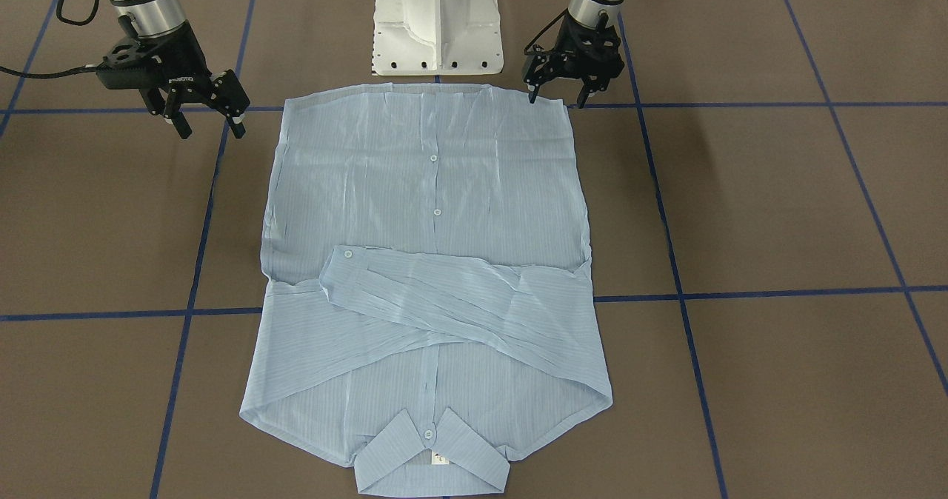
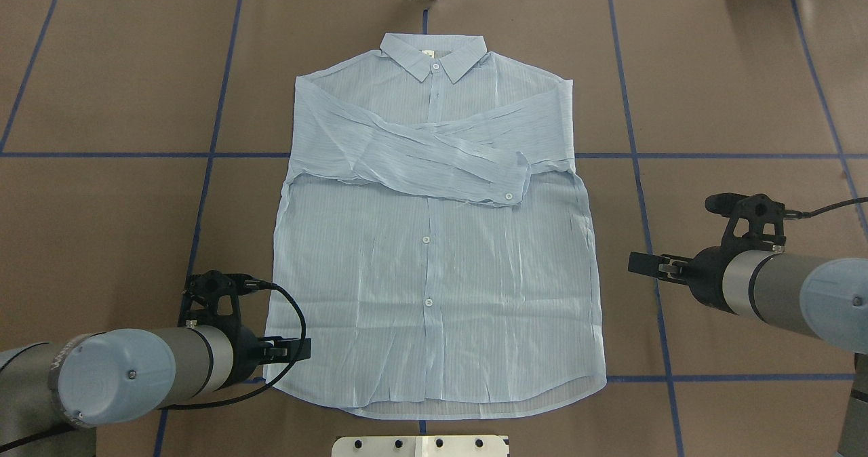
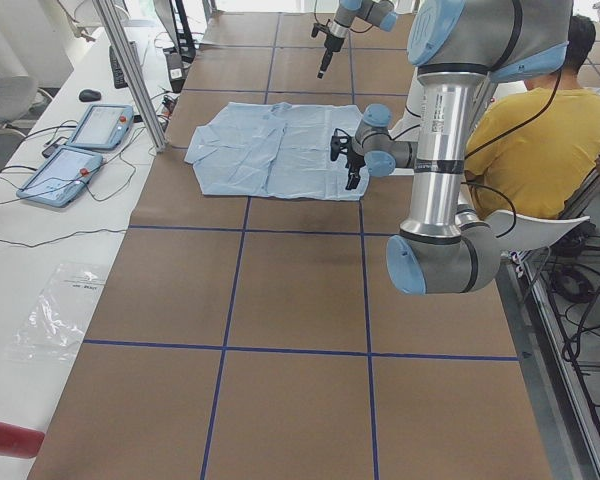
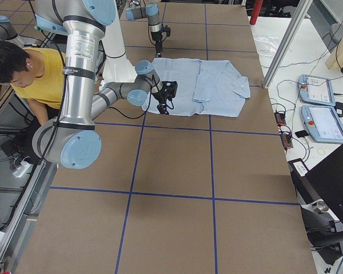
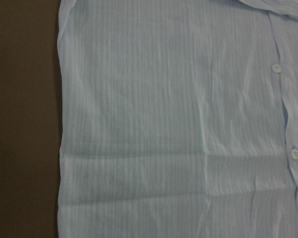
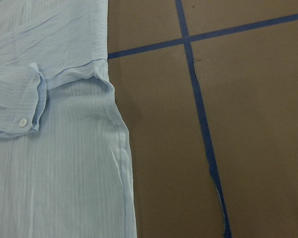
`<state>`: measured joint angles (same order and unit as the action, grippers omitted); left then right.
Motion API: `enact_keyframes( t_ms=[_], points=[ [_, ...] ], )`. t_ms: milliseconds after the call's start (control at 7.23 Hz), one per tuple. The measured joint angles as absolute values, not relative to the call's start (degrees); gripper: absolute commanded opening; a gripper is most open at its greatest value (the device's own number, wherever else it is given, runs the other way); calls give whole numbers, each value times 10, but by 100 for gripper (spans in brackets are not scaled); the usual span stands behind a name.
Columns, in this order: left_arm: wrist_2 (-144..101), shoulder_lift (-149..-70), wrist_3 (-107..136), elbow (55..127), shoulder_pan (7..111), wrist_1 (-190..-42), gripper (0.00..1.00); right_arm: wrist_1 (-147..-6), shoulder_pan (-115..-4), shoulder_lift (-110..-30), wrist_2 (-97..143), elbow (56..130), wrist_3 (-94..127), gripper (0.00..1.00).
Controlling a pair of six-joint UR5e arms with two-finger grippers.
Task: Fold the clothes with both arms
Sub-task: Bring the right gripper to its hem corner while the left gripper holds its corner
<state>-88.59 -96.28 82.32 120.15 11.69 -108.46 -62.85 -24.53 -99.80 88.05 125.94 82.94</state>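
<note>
Brown taped table (image 1: pixel 778 203), shirt (image 1: pixel 429 210) lying flat, left claw (image 1: pixel 557 99) apart at hem corner, right claw (image 1: pixel 209 130) apart alongside

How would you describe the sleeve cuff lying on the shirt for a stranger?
On the brown table with blue tape lines, a pale-blue shirt lies flat, collar away from the robot. Its sleeves cross the chest, and the cuff ends the upper one, toward the robot's right. It alone has a white button off the centre placket.
</note>
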Motion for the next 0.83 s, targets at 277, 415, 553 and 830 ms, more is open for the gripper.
enact_keyframes(
  t_ms=[277,415,553,830],
  points=[
    [-885,-957,824,1185,111,-1085,71,-628,-241,-998,877,1259,830,100],
    [-885,-957,823,1180,106,-1085,61,-628,-241,-998,876,1259,830,100],
    [-884,-956,823,1177,100,-1085,56,-628,-239,-998,875,1259,830,100],
    [-884,-956,823,1173,91,-1084,55,-628,-236,-998,870,1259,830,100]
  ],
)
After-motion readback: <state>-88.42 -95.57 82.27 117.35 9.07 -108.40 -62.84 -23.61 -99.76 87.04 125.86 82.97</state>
